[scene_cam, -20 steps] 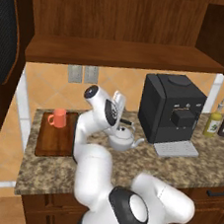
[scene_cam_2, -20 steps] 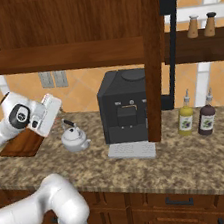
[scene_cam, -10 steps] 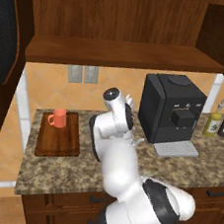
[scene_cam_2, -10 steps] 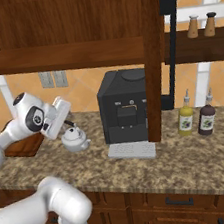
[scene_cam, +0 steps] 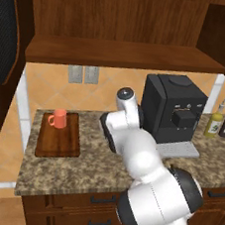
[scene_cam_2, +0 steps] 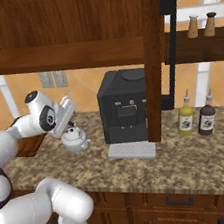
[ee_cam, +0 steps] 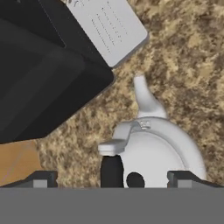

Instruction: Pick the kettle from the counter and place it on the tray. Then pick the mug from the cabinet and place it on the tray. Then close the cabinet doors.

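The gripper [ee_cam: 112, 178] hangs just above the kettle [ee_cam: 153, 151], and its 2 finger tips stand wide apart, one at each side of the kettle's body, with nothing between them held. In the hand view the kettle's spout points to 12 o'clock and the black top of its handle is at 9 o'clock of the lid. The kettle [scene_cam_2: 75, 138] sits on the counter [scene_cam_2: 190, 153], at 9 o'clock of the black coffee machine [scene_cam_2: 124, 108] in the right base view.

The tray [scene_cam: 59, 137] lies on the counter [scene_cam: 77, 172] at 9 o'clock of the arm in the left base view, and the mug [scene_cam: 59, 119] stands on its far part. A cabinet door [scene_cam: 6, 51] hangs open at the left edge. At 3 o'clock of the coffee machine [scene_cam: 173, 112] stand 2 bottles [scene_cam_2: 195, 117].
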Motion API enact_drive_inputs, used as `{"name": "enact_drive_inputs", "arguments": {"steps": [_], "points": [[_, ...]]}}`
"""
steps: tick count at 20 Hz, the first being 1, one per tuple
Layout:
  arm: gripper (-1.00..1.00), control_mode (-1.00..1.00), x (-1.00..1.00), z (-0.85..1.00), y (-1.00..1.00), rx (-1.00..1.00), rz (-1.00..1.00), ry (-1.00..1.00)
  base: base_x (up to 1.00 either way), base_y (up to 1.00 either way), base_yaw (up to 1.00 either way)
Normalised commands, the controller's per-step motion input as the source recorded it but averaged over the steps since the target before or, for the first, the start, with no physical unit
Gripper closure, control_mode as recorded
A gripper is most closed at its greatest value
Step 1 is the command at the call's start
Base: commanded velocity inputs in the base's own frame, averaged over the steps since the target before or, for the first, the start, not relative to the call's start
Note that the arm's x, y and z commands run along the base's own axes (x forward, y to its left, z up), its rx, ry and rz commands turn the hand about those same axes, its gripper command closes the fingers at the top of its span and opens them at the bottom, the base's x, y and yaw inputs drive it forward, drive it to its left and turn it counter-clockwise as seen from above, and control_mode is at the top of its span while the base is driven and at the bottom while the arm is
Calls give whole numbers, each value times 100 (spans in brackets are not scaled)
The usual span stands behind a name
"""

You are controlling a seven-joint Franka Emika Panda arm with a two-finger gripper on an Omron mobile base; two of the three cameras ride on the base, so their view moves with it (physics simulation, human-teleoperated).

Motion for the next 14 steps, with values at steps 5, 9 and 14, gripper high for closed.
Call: {"name": "enact_drive_inputs", "arguments": {"steps": [5,9,14], "points": [[-100,-100,11,-20,0,12,0,-2,0,0,0],[-100,-100,3,-15,0,13,0,-3,0,0,0],[100,-100,0,-18,2,6,0,-1,0,0,0]]}}
